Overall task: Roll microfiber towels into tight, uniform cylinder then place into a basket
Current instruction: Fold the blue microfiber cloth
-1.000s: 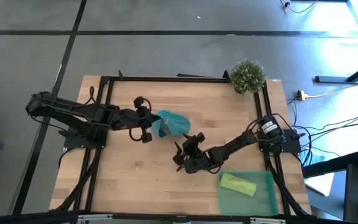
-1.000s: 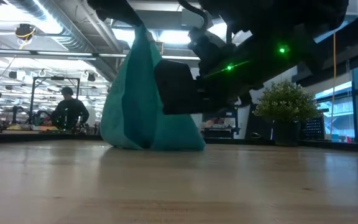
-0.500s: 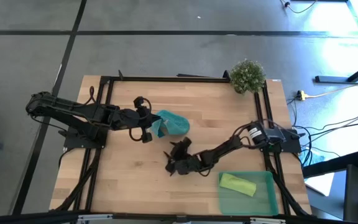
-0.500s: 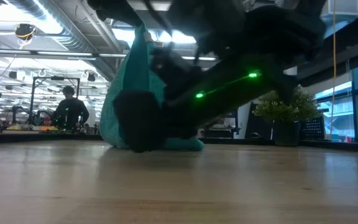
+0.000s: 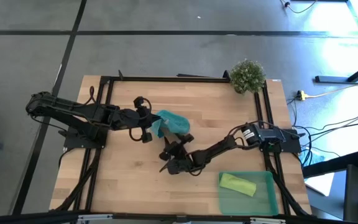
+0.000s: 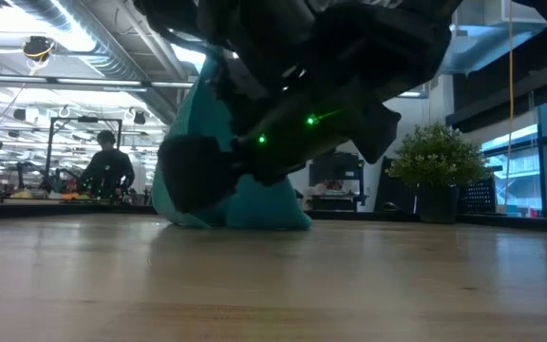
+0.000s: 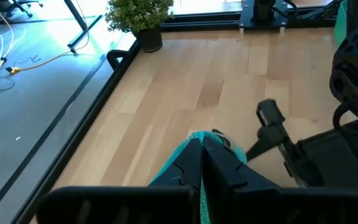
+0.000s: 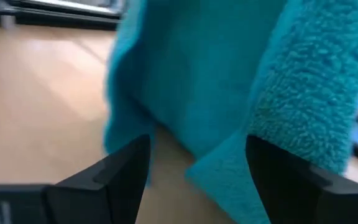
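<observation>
A: Where is the teal towel [image 5: 174, 124]?

B: It hangs from the left end effector [image 5: 156, 126], bunched into a tall drape whose lower edge rests on the desk [image 5: 229, 118]. In the left wrist view its fingers [image 7: 225, 167] are pressed together with a strip of teal cloth [image 7: 188, 155] pinched between them, so it is clenched on that towel.

A: And the right end effector?

B: The right end effector [image 5: 168, 147] sits just beside the towel's lower part, on the side away from the plant [image 5: 248, 75]. Its fingers [image 8: 114, 171] stand apart, released, with the teal cloth [image 8: 229, 81] directly ahead of them and filling the gap; I cannot tell whether they touch it. In the low view the right arm [image 6: 321, 85] crosses in front of the drape [image 6: 207, 152] and hides much of it.

A: The other towel?

B: The lime green towel [image 5: 237, 184] lies rolled in the basket [image 5: 269, 199], well apart from both end effectors, behind the right end effector along its arm, near the desk's corner.

A: Anything beyond the desk?

B: A person [image 6: 105, 171] shows far back in the room.
</observation>
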Robot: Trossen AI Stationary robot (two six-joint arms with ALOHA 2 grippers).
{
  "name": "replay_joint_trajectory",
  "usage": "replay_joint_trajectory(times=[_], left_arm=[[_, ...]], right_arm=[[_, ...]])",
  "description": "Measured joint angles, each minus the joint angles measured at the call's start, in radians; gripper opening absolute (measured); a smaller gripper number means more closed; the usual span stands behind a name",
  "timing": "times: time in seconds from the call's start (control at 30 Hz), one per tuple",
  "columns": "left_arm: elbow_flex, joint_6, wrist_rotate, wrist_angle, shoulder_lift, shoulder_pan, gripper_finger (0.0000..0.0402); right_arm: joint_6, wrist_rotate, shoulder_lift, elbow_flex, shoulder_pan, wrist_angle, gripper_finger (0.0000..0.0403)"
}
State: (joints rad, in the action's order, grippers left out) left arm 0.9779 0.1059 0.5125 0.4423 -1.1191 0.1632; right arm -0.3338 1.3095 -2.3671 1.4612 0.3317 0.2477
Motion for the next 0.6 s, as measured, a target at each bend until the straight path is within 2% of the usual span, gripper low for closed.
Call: replay_joint_trajectory(times=[0.17,0.33,0.6], left_arm=[[0.0,0.0,-0.001,0.0,0.0,0.001,0.0],[0.0,0.002,-0.002,0.009,0.0,0.001,0.0],[0.0,0.079,-0.002,0.115,0.0,0.001,0.0]], right_arm=[[-0.059,0.109,0.0,0.0,-0.008,0.001,0.0264],[-0.08,0.123,0.0,0.0,-0.004,0.002,0.0264],[-0.079,0.199,0.003,0.0,0.05,0.003,0.0264]])
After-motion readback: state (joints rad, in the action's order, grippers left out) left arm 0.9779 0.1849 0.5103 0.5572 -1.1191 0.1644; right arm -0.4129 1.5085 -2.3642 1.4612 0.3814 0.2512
